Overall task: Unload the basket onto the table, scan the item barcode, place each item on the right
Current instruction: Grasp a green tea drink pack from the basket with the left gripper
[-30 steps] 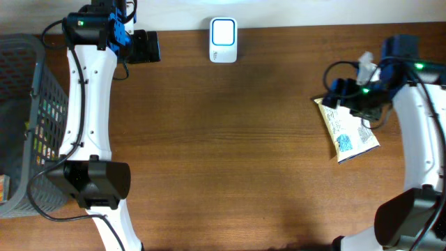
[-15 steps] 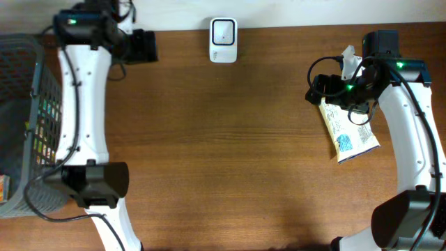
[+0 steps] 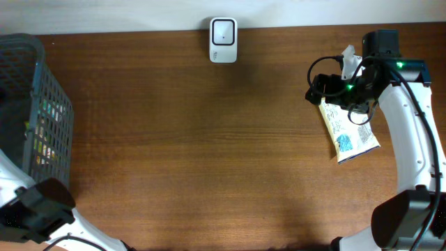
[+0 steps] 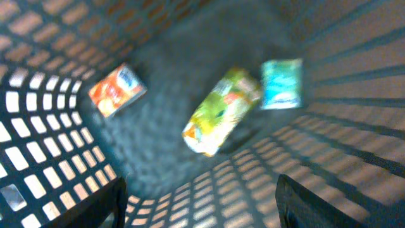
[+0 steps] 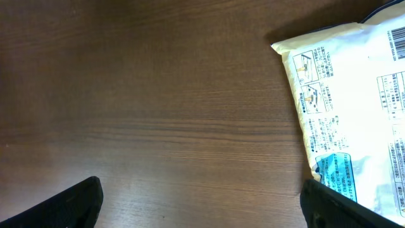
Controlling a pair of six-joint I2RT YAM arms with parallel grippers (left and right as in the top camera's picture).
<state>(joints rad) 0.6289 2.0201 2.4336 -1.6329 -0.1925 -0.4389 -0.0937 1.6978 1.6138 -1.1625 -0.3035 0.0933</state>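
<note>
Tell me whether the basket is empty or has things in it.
Not empty. The basket holds three packs in the left wrist view: orange carton, green pack, teal pack.

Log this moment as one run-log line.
left gripper: open, above green pack in basket | right gripper: open, empty, beside pouch on table | scanner: nothing presented

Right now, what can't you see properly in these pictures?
- Left wrist view: orange pack, green pack and teal pack in the basket are blurred; no labels readable.
- Right wrist view: the pouch runs off the right edge; only a sliver of its barcode shows.
- Overhead: the right arm covers the pouch's top.
</note>
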